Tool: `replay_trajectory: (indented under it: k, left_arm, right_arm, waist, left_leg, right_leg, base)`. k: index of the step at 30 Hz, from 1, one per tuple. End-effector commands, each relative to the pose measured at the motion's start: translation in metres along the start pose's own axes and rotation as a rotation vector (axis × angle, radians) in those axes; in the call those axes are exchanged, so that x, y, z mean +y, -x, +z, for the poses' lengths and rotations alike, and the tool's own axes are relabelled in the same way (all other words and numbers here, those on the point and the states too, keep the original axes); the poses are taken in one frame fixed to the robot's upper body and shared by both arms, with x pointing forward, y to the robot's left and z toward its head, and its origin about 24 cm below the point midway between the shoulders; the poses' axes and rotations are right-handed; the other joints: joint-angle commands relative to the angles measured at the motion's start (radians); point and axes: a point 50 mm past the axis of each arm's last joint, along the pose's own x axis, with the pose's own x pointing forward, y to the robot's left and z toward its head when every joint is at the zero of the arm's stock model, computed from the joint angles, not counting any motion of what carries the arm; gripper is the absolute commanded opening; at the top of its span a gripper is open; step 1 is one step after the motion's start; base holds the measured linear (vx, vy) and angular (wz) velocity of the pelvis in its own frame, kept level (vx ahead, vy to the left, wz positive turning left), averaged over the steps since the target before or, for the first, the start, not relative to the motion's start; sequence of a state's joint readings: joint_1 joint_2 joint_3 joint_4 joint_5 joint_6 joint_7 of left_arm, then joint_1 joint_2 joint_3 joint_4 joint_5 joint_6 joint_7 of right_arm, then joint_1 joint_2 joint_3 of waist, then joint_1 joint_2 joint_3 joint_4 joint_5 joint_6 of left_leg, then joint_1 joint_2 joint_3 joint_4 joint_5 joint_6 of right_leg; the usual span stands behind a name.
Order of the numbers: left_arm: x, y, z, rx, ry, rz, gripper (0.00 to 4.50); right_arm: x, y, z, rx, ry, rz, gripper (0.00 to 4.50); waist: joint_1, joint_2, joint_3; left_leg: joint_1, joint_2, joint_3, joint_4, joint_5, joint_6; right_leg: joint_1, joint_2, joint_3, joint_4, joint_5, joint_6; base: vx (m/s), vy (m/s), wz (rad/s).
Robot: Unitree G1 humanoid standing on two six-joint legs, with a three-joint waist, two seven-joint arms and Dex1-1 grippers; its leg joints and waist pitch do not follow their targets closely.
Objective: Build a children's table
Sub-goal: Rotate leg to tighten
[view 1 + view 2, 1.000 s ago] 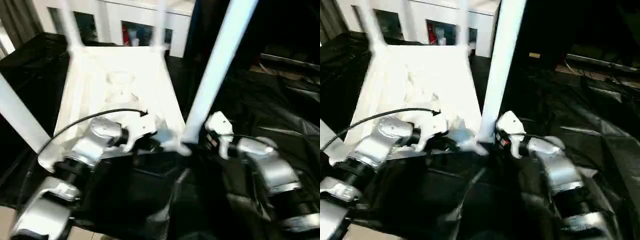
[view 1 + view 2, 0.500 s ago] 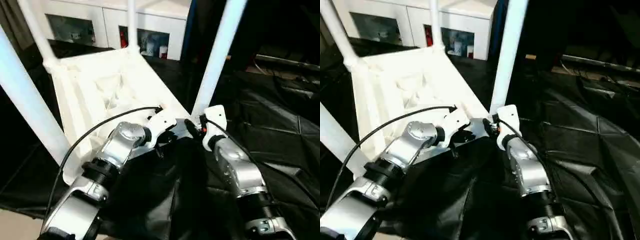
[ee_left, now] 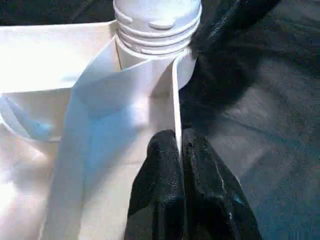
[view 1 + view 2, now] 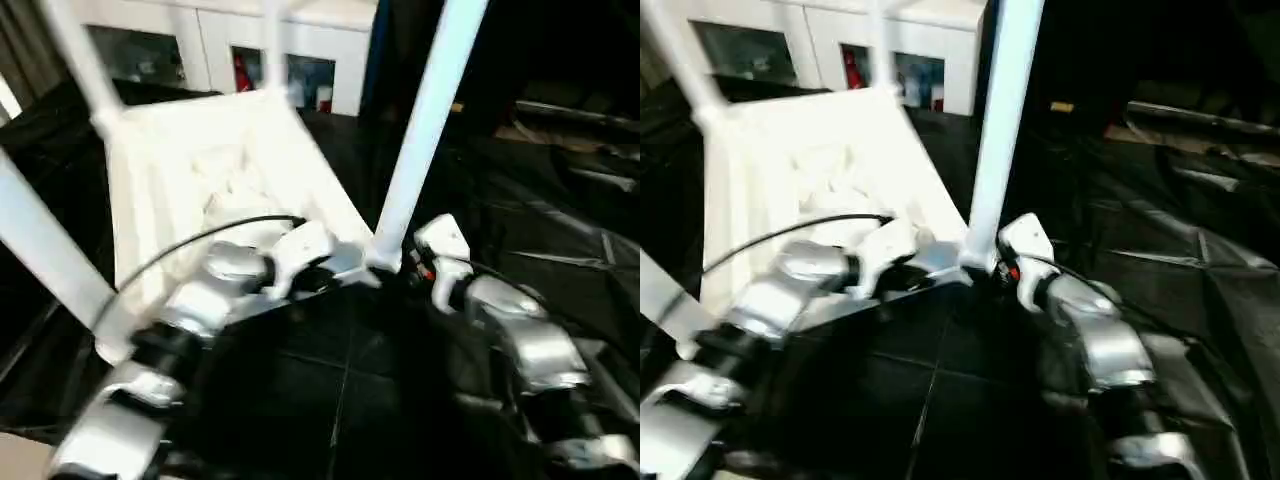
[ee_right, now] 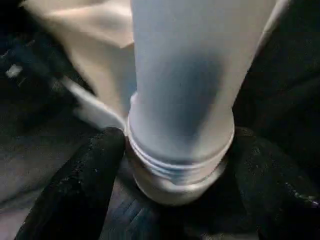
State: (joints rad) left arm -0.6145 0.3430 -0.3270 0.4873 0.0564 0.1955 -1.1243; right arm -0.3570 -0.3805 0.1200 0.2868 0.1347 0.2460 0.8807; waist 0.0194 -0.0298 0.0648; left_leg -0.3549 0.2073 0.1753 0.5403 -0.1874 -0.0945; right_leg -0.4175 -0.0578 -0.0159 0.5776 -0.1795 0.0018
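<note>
Black wrinkled plastic sheeting [image 4: 560, 200] drapes my table, creases catching light. Beyond far edge, long white low cabinet [image 4: 330, 40] with dark open compartments; small red item [image 4: 243, 72] inside one. Dark grey curtain [image 4: 20, 50] at far left. Pale floor patch [image 4: 25, 455] near left corner.

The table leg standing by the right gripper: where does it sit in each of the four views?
Left eye view: the leg rises right of centre, from the tabletop's near corner.
Right eye view: the leg stands at centre.
Left wrist view: its threaded base, in the corner socket.
Right wrist view: the leg between the right gripper's fingers.
Shared landmark: the threaded base.
</note>
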Motion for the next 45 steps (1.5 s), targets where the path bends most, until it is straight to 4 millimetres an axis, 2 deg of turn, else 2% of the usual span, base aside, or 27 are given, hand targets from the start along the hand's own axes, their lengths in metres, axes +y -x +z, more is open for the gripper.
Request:
replay_trajectory:
  k: [1, 4, 8, 11, 15, 16, 21, 28, 31, 33, 35, 36, 37, 38, 39, 40, 41, 43, 44, 45]
  left_arm:
    - [-0.016, -0.003, -0.023, 0.06, 0.056, -0.132, 0.0]
    - [-0.016, 0.002, -0.024, 0.053, 0.051, -0.161, 0.0]
    - [-0.015, 0.005, -0.024, 0.045, 0.053, -0.169, 0.0]
    - [-0.015, 0.005, -0.024, 0.042, 0.058, -0.166, 0.0]
    - [-0.016, 0.005, -0.026, 0.044, 0.059, -0.168, 0.0]
    - [-0.015, 0.005, -0.026, 0.045, 0.06, -0.167, 0.0]
    - [-0.014, 0.006, -0.027, 0.048, 0.061, -0.162, 0.0]
    - [-0.013, 0.005, -0.027, 0.049, 0.06, -0.159, 0.0]
    - [-0.012, 0.002, -0.028, 0.06, 0.057, -0.126, 0.0]
    - [-0.011, -0.004, -0.027, 0.058, 0.064, -0.08, 0.0]
    - [-0.01, -0.009, -0.025, 0.051, 0.078, -0.051, 0.0]
    - [-0.012, -0.023, -0.02, 0.038, 0.105, -0.01, 0.0]
    - [-0.013, -0.031, -0.016, 0.03, 0.116, 0.017, 0.0]
    - [-0.014, -0.037, -0.013, 0.024, 0.125, 0.037, 0.0]
    - [-0.016, -0.046, -0.01, 0.021, 0.134, 0.058, 0.0]
    - [-0.016, -0.046, -0.01, 0.021, 0.134, 0.058, 0.0]
    - [-0.019, -0.056, -0.006, 0.021, 0.141, 0.078, 0.0]
    - [-0.025, -0.069, 0.002, 0.018, 0.143, 0.09, 0.0]
    - [-0.031, -0.08, 0.009, 0.01, 0.142, 0.081, 0.0]
    - [-0.031, -0.08, 0.009, 0.01, 0.142, 0.081, 0.0]
  right_arm:
    - [0.002, 0.002, -0.002, 0.029, 0.017, 0.089, 3.48]
    - [0.001, 0.004, -0.001, 0.031, 0.023, 0.119, 3.48]
    - [0.003, 0.002, 0.004, -0.004, 0.014, 0.157, 3.48]
    - [0.008, 0.001, 0.007, -0.04, -0.002, 0.207, 3.48]
    - [0.01, 0.003, 0.007, -0.044, -0.015, 0.24, 3.48]
    - [0.01, 0.004, 0.006, -0.043, -0.018, 0.247, 3.25]
    - [0.01, 0.004, 0.005, -0.049, -0.024, 0.249, 2.86]
    - [0.012, 0.002, 0.005, -0.056, -0.028, 0.256, 2.77]
    - [0.015, 0.0, 0.002, -0.056, -0.039, 0.244, 2.77]
    - [0.016, -0.003, -0.003, -0.042, -0.05, 0.184, 2.77]
    - [0.013, -0.008, -0.007, -0.032, -0.059, 0.102, 2.77]
    - [0.01, -0.019, -0.016, -0.02, -0.132, -0.075, 2.76]
    - [0.011, -0.025, -0.02, -0.02, -0.176, -0.153, 2.76]
    - [0.012, -0.029, -0.022, -0.02, -0.21, -0.203, 2.76]
    - [0.014, -0.035, -0.023, -0.026, -0.248, -0.264, 2.75]
    - [0.014, -0.035, -0.023, -0.026, -0.248, -0.264, 2.75]
    - [0.017, -0.042, -0.023, -0.036, -0.292, -0.327, 2.75]
    - [0.022, -0.052, -0.019, -0.057, -0.33, -0.384, 2.75]
    - [0.028, -0.062, -0.012, -0.084, -0.344, -0.414, 2.75]
    - [0.028, -0.062, -0.012, -0.084, -0.344, -0.414, 2.75]
  waist:
    - [0.003, -0.01, -0.038]
    - [0.005, -0.008, -0.037]
    - [0.01, -0.011, -0.031]
    - [0.01, -0.013, -0.031]
    - [0.011, -0.014, -0.032]
    - [0.011, -0.014, -0.032]
    - [0.011, -0.014, -0.032]
    - [0.013, -0.012, -0.036]
    - [0.013, -0.015, -0.035]
    - [0.014, -0.014, -0.032]
    - [0.012, -0.013, -0.028]
    - [0.01, -0.012, -0.023]
    - [0.006, -0.011, -0.02]
    - [0.005, -0.013, -0.02]
    - [0.004, -0.013, -0.019]
    - [0.001, -0.012, -0.02]
    - [0.0, -0.008, -0.018]
    - [-0.002, -0.009, -0.018]
    - [0.0, -0.005, -0.02]
    - [-0.003, -0.006, -0.02]
  left_leg:
    - [-0.007, 0.015, 0.011, -0.042, -0.115, 0.103]
    - [-0.002, 0.016, 0.013, -0.042, -0.123, 0.107]
    - [0.001, 0.019, 0.013, -0.044, -0.148, 0.091]
    - [0.001, 0.017, 0.014, -0.042, -0.131, 0.092]
    - [0.001, 0.016, 0.015, -0.039, -0.105, 0.107]
    - [0.001, 0.016, 0.015, -0.039, -0.103, 0.109]
    - [0.002, 0.016, 0.015, -0.038, -0.108, 0.105]
    - [0.003, 0.014, 0.015, -0.035, -0.088, 0.112]
    - [0.001, 0.014, 0.016, -0.034, -0.089, 0.117]
    - [0.003, 0.016, 0.014, -0.037, -0.107, 0.108]
    - [0.002, 0.017, 0.013, -0.042, -0.141, 0.087]
    - [0.005, 0.017, 0.011, -0.046, -0.186, 0.054]
    - [0.003, 0.016, 0.008, -0.051, -0.221, 0.028]
    - [0.001, 0.015, 0.004, -0.053, -0.233, 0.017]
    - [0.0, 0.013, 0.002, -0.055, -0.241, 0.01]
    - [0.005, 0.013, 0.001, -0.055, -0.256, 0.008]
    - [0.006, 0.013, 0.0, -0.056, -0.275, 0.012]
    - [0.008, 0.011, 0.0, -0.057, -0.295, 0.013]
    - [0.006, 0.01, -0.004, -0.059, -0.302, 0.013]
    - [0.005, 0.012, -0.003, -0.059, -0.301, 0.012]
  right_leg:
    - [0.052, -0.05, 0.028, -0.052, -0.054, -0.239]
    - [0.052, -0.05, 0.028, -0.049, -0.05, -0.258]
    - [0.051, -0.053, 0.03, -0.053, -0.111, -0.252]
    - [0.053, -0.053, 0.031, -0.048, -0.084, -0.255]
    - [0.056, -0.052, 0.03, -0.044, -0.042, -0.266]
    - [0.055, -0.051, 0.029, -0.044, -0.045, -0.266]
    - [0.055, -0.052, 0.03, -0.044, -0.058, -0.265]
    - [0.058, -0.051, 0.029, -0.039, -0.02, -0.275]
    - [0.059, -0.051, 0.03, -0.039, -0.018, -0.277]
    - [0.056, -0.052, 0.028, -0.045, -0.066, -0.268]
    - [0.052, -0.055, 0.028, -0.052, -0.147, -0.251]
    - [0.046, -0.057, 0.029, -0.064, -0.258, -0.223]
    - [0.044, -0.059, 0.029, -0.071, -0.341, -0.2]
    - [0.046, -0.06, 0.028, -0.073, -0.381, -0.184]
    - [0.047, -0.059, 0.027, -0.075, -0.405, -0.169]
    - [0.041, -0.058, 0.029, -0.08, -0.427, -0.151]
    - [0.037, -0.057, 0.03, -0.084, -0.447, -0.139]
    - [0.03, -0.056, 0.032, -0.09, -0.476, -0.122]
    - [0.034, -0.058, 0.031, -0.092, -0.497, -0.111]
    - [0.033, -0.057, 0.031, -0.093, -0.492, -0.108]
  base:
    - [0.0, 0.0, 0.0]
    - [0.0, 0.0, 0.0]
    - [0.0, 0.0, 0.0]
    - [0.0, 0.0, 0.0]
    - [0.0, 0.0, 0.0]
    - [0.0, 0.0, 0.0]
    - [0.0, 0.0, 0.0]
    - [0.0, 0.0, 0.0]
    - [0.0, 0.0, 0.0]
    - [0.0, 0.0, 0.0]
    - [0.0, 0.0, 0.0]
    - [0.0, 0.0, 0.0]
    - [0.0, 0.0, 0.0]
    - [0.0, 0.0, 0.0]
    - [0.0, 0.0, 0.0]
    - [0.0, 0.0, 0.0]
    - [0.0, 0.0, 0.0]
    - [0.0, 0.0, 0.0]
    - [0.0, 0.0, 0.0]
    - [0.0, 0.0, 0.0]
